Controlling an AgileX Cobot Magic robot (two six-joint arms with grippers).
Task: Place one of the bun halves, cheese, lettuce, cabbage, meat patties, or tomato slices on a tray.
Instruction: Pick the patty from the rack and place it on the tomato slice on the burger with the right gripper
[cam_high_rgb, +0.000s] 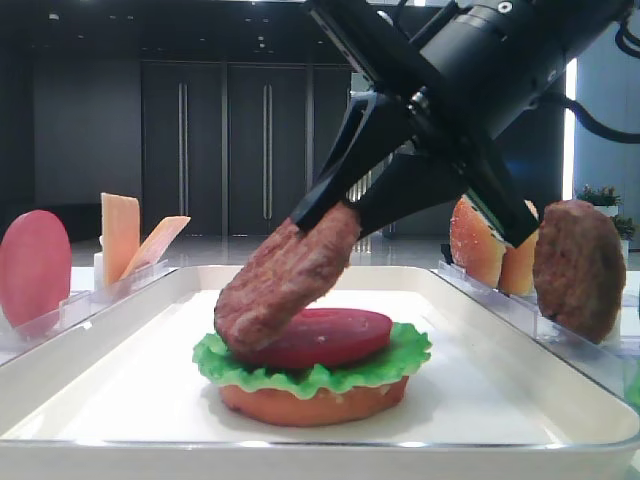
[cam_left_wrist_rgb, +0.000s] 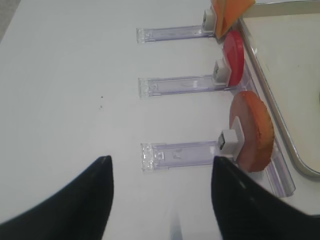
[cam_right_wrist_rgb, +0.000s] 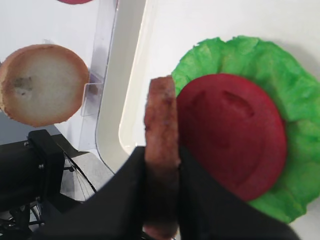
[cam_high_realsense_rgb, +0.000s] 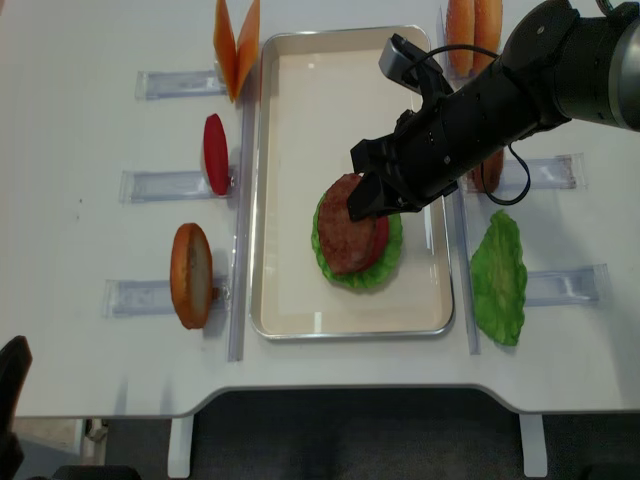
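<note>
holding a patty (cam_high_rgb: 285, 278) on edge, my right end effector (cam_high_rgb: 330, 215) is clamped on its upper rim; its low end touches the tomato (cam_high_rgb: 325, 337) on the tray (cam_high_rgb: 120, 385) stack's left side, disc leaning away from me, ready to tip flat.

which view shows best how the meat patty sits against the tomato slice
The low exterior high view: the meat patty, pinched by the right gripper, tilts with its lower edge on the tomato slice. The right wrist view shows it edge-on; the overhead realsense view shows only overlap; the left wrist view misses it.
</note>
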